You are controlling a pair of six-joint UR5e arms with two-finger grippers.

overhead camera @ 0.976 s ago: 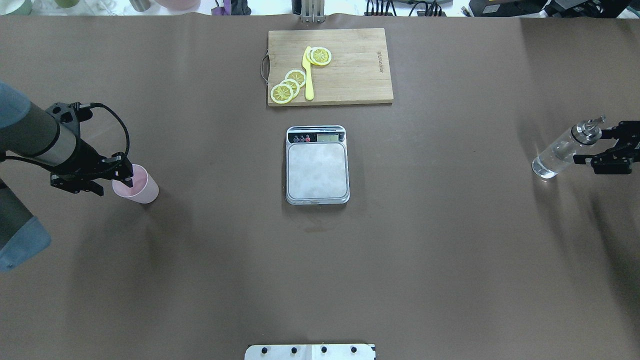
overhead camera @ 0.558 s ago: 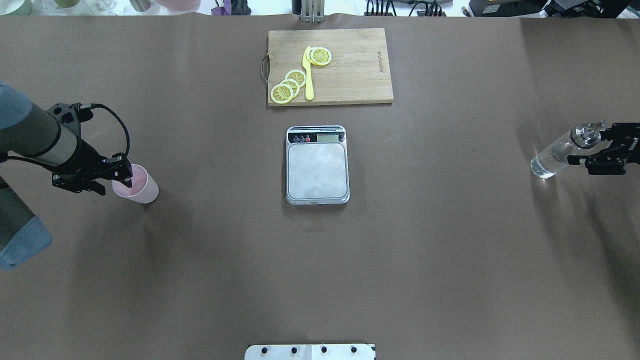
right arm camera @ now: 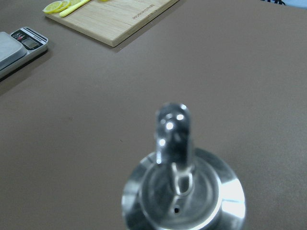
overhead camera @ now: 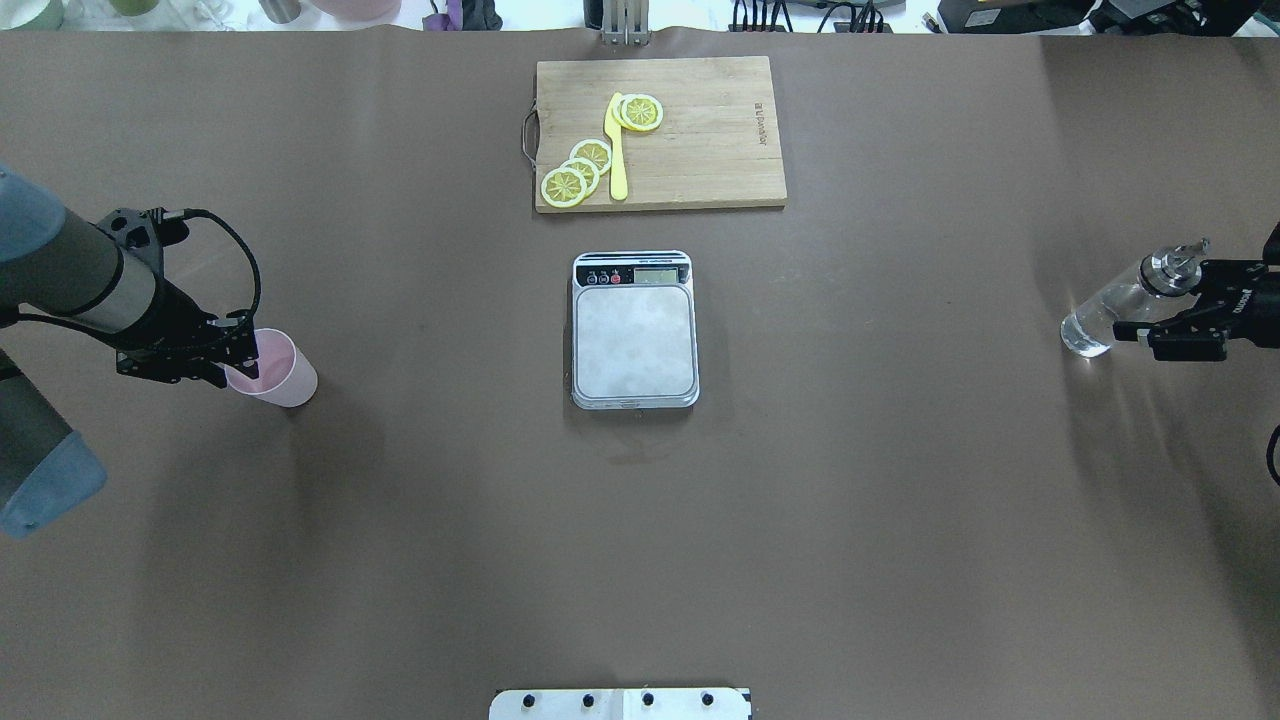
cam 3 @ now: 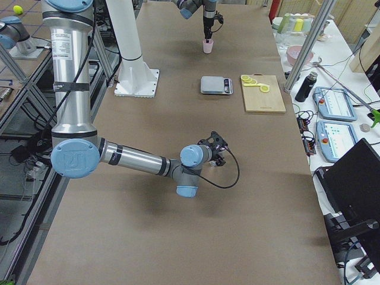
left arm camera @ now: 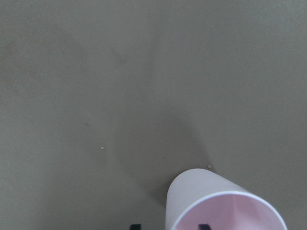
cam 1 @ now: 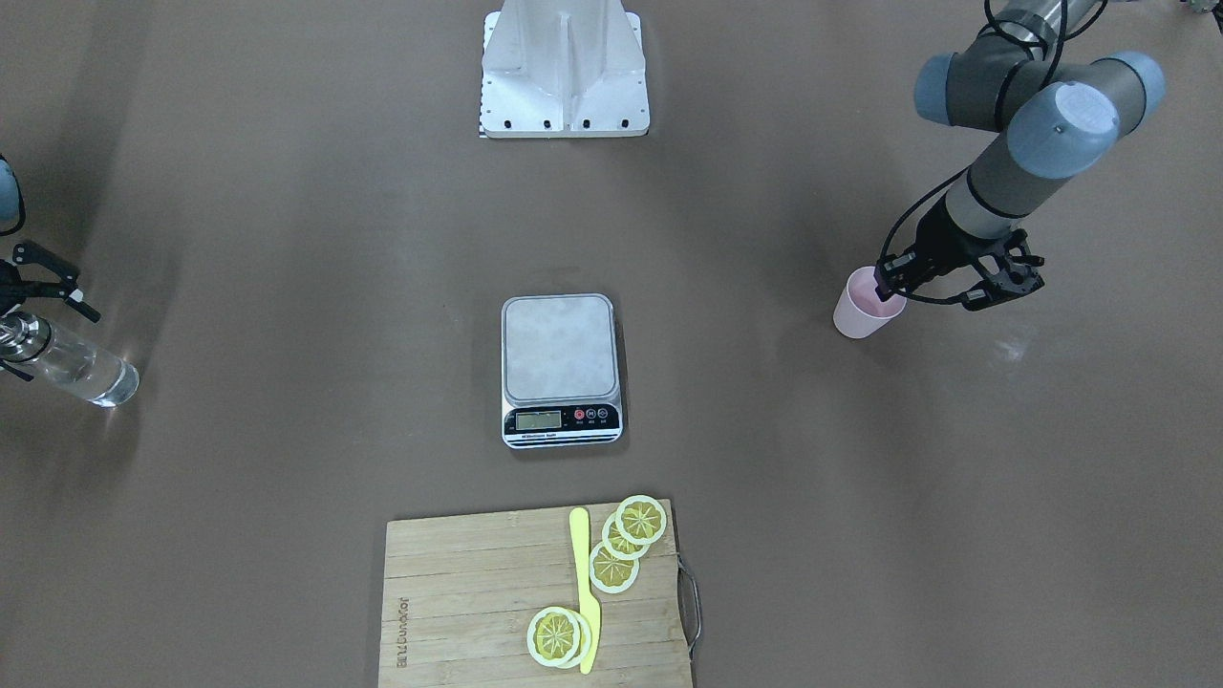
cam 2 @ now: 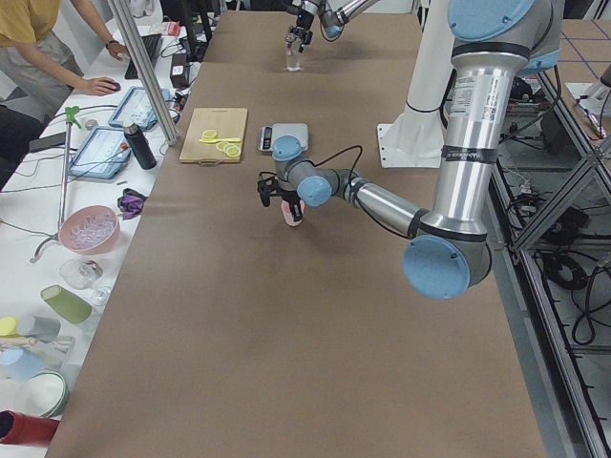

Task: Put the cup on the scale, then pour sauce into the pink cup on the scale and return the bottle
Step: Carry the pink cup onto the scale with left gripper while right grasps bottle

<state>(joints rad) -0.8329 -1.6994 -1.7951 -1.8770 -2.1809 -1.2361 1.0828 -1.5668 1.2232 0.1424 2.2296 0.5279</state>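
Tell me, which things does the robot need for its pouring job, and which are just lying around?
Needed for the job: pink cup, digital kitchen scale, clear bottle.

Just lying about: bamboo cutting board, lemon slices, yellow knife.

A pale pink cup (left arm camera: 206,191) stands at the lower right on the grey-brown tabletop (left arm camera: 96,72), its rim cut by the bottom edge. Of the left claw (left arm camera: 170,227) only 2 dark fingertips (left arm camera: 135,226) show, parted: 1 inside the rim, 1 outside.
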